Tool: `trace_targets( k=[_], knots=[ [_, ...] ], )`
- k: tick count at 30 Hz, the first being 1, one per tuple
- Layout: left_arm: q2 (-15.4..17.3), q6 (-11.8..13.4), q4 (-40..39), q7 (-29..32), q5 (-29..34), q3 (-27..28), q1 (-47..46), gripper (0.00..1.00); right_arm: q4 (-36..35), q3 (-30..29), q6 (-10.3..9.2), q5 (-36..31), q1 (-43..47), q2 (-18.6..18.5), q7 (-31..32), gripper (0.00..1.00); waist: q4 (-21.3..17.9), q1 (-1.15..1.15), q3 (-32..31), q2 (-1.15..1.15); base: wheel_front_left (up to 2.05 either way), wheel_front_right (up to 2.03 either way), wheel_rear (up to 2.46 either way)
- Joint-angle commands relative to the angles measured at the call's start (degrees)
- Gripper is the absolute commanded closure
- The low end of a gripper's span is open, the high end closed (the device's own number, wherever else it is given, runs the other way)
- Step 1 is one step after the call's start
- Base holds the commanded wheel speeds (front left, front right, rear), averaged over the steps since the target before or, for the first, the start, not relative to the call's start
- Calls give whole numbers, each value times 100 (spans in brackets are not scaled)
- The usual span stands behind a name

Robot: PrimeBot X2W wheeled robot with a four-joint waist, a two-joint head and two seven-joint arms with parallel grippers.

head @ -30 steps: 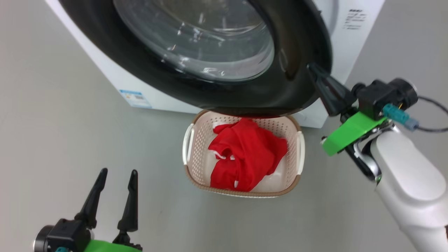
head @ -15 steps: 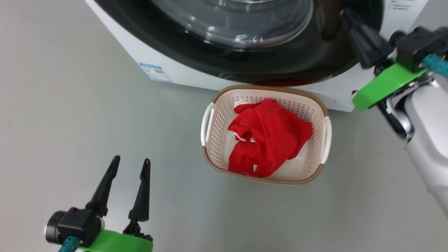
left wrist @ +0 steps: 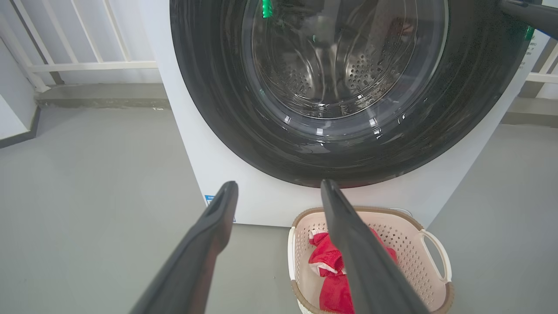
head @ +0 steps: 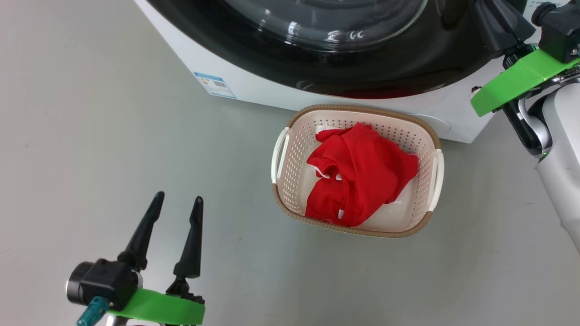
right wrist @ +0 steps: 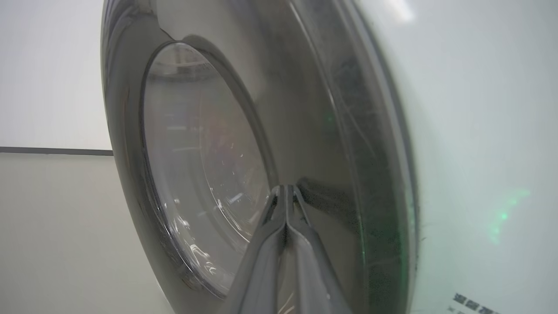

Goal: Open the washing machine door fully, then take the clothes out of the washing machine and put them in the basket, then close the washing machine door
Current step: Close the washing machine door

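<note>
The washing machine (head: 253,86) is a white box with a small blue label (head: 214,84). Its door (head: 362,68), with a glossy black rim and a glass bowl (left wrist: 340,65), lies close against the white front. My right gripper (right wrist: 285,188) is shut, and its tips touch the black rim near the door's right edge; its fingers (head: 500,20) show at the upper right of the head view. The cream basket (head: 362,110) stands on the floor just in front of the machine with the red clothes (head: 362,172) inside. My left gripper (head: 178,197) hangs open and holds nothing, left of the basket.
Grey floor (head: 113,149) surrounds the basket and machine. A white railing (left wrist: 87,65) above a low grey kerb (left wrist: 100,98) runs behind the machine on the left. My pale right forearm (head: 562,172) reaches past the basket's right side.
The head camera has shifted. The door has swung in toward the machine front and no longer overhangs the basket, with my shut right gripper following on its rim. My left gripper stays open.
</note>
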Motion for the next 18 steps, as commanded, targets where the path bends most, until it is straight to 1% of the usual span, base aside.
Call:
trace_targets(
  k=[1,3,4,5,7,8,9,10,16,17,18],
  knots=[
    [112,-31,-113,-70,-39,188,-134,0,-143,-160,-65,2,-102,-8,-31,100,-58,0,-59,0,0,0,0],
    [110,-31,-124,-70,-105,211,-140,0,-244,-173,-65,-32,20,47,-31,100,-122,0,-107,0,0,0,0],
    [108,-31,-128,-70,-146,230,-150,0,-318,-175,-65,-64,99,70,-31,98,-161,0,-132,0,0,0,0],
    [105,-31,-134,-70,-203,253,-163,0,-408,-182,-65,-95,189,99,-31,71,-208,0,-161,0,0,0,0],
    [98,-31,-155,-70,-344,298,-193,0,-598,-194,-65,-151,394,160,-31,42,-323,0,-210,0,0,0,0],
    [96,-31,-164,-70,-390,319,-211,0,-696,-215,-65,-185,505,190,-31,16,-391,0,-241,0,0,0,0],
    [95,-31,-173,-70,-419,329,-228,0,-797,-239,-65,-221,620,221,-31,3,-466,0,-271,0,0,0,0],
    [95,-31,-179,-70,-444,335,-244,0,-896,-272,-65,-258,739,251,-31,0,-545,0,-309,0,0,0,0],
    [184,-31,-115,-70,-562,369,-274,0,-1392,-548,-65,-430,1462,447,-31,0,-1089,0,-603,0,0,0,0],
    [184,-31,-115,-70,-562,369,-274,0,-1392,-548,-65,-430,1462,447,-31,0,-1089,0,-603,0,0,0,0],
    [200,-31,-113,-70,-573,393,-273,0,-1464,-601,-65,-453,1585,479,-31,0,-1181,0,-657,0,0,0,0]
  ],
)
